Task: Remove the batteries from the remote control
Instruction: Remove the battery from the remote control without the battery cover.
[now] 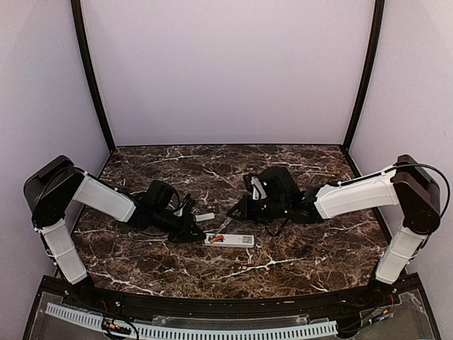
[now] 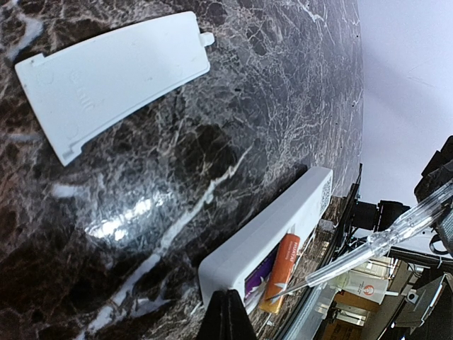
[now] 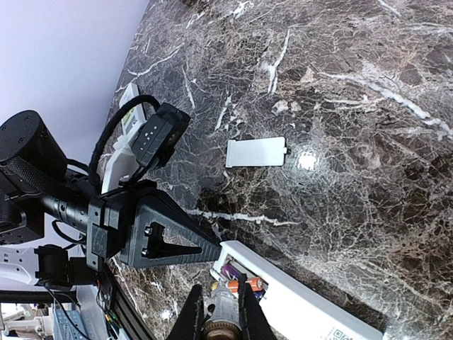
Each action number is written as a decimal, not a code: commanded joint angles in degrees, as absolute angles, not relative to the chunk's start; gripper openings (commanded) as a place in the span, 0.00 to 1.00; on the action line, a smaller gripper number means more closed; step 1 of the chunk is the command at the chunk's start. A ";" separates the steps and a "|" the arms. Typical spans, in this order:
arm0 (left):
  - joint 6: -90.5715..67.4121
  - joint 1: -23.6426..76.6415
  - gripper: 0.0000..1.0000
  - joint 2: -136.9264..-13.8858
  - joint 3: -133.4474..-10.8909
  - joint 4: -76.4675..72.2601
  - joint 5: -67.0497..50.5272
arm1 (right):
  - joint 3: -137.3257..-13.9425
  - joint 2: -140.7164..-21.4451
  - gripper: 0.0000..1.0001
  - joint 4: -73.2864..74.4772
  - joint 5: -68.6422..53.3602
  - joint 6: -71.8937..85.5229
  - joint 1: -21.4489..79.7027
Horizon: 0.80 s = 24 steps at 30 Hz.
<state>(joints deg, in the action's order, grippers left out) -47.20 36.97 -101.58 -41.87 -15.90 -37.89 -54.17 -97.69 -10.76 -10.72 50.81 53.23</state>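
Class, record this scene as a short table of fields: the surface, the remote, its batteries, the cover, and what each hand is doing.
surface: dark marbled table
remote: white, lying back up, battery compartment open
batteries: orange battery and purple battery, both in the compartment
cover: white plate flat on the table, apart from the remote
left hand: shut, empty, tip at the remote's open end
right hand: shut on what looks like a clear tool, its tip at the orange battery
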 commanded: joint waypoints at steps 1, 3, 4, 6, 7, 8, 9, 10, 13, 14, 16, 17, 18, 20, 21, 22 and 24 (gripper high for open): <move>-47.32 37.44 0.00 -100.46 -41.84 -16.82 -38.37 | -52.72 -96.16 0.00 -9.89 -10.46 51.87 53.77; -47.36 37.39 0.00 -100.47 -41.84 -16.79 -38.35 | -52.48 -96.00 0.00 -9.57 -10.45 52.08 53.79; -47.41 37.38 0.00 -100.46 -41.84 -16.79 -38.39 | -52.47 -95.84 0.00 -9.25 -10.24 52.07 53.82; -47.39 37.36 0.00 -100.38 -41.77 -16.74 -38.38 | -52.48 -95.37 0.00 -8.51 -9.85 52.11 53.95; -47.44 37.40 0.00 -100.37 -41.75 -16.78 -38.40 | -52.50 -95.18 0.00 -8.05 -9.62 52.10 53.92; -47.45 37.43 0.00 -100.37 -41.75 -16.78 -38.38 | -52.55 -95.05 0.00 -7.60 -9.39 52.11 54.00; -47.37 37.44 0.00 -100.37 -41.75 -16.85 -38.35 | -52.49 -94.83 0.00 -7.18 -9.09 52.11 54.00; -47.33 37.44 0.00 -100.37 -41.75 -16.86 -38.44 | -52.47 -94.62 0.00 -6.86 -8.87 52.12 54.11; -47.35 37.38 0.00 -100.37 -41.75 -16.87 -38.47 | -52.09 -94.11 0.00 -6.06 -8.26 52.44 54.14; -47.32 37.41 0.00 -100.37 -41.75 -16.87 -38.47 | -51.99 -93.97 0.00 -5.79 -8.04 52.59 54.14; -47.33 37.36 0.00 -100.39 -41.75 -16.85 -38.43 | -52.03 -93.69 0.00 -5.06 -7.59 52.87 54.22; -47.30 37.42 0.00 -100.38 -41.75 -16.86 -38.46 | -51.97 -93.63 0.00 -4.53 -7.42 53.08 54.23; -47.29 37.39 0.00 -100.37 -41.75 -16.87 -38.44 | -51.95 -93.54 0.00 -4.18 -7.20 53.18 54.31; -47.30 37.41 0.00 -100.37 -41.75 -16.83 -38.41 | -51.84 -93.31 0.00 -3.67 -6.79 53.43 54.26; -47.33 37.43 0.00 -100.37 -41.75 -16.85 -38.48 | -51.85 -93.26 0.00 -3.36 -6.65 53.56 54.36; -47.32 37.44 0.00 -100.37 -41.75 -16.87 -38.49 | -51.84 -93.13 0.00 -3.10 -6.48 53.65 54.40; -47.27 37.44 0.00 -100.37 -41.75 -16.81 -38.49 | -51.70 -92.87 0.00 -2.72 -6.29 53.74 54.47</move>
<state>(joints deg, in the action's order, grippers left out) -47.20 36.97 -101.58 -41.87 -16.08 -37.89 -52.58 -94.78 -4.16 -7.84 52.99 53.78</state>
